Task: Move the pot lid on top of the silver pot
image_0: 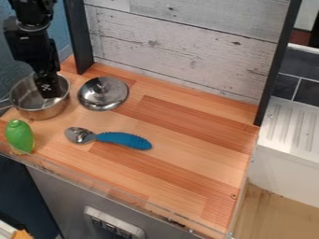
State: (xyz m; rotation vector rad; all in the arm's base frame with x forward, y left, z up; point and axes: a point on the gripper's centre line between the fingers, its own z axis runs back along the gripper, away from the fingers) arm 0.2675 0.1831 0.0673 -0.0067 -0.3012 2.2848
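- Front edge: a clear strip [129,200] runs along the near side of the counter [181,182]; it lies outside the lid's likely path and presents no obstruction to this job.
- Blue-handled spoon [123,139]: flat on the counter, its metal bowl towards the pot side. Set apart from both task items; it need not be shifted, provided the lid is carried behind it.
- Green toy-like item [20,136]: just in front of the pot. Judged a minor hazard, as a lid overshooting the near rim could knock it.
- Silver pot [38,112]: upright and uncovered, near the counter's left end in the view, its mouth upward and so suitably placed to receive the lid.
- Gripper [52,94]: pointing down over the pot's mouth, overlapping its far side in view. Whether open or closed cannot be told. Its position suits neither a grasp of the lid nor its placement; it should first rise clear of the rim, then cross to the lid.
- Pot lid [103,94]: on the counter beside the pot, apart from the gripper. Its knob appears uppermost, offering the natural grasp point.
- Rear panel [181,46]: stands behind the lid; a wide swing backwards could bring contact.
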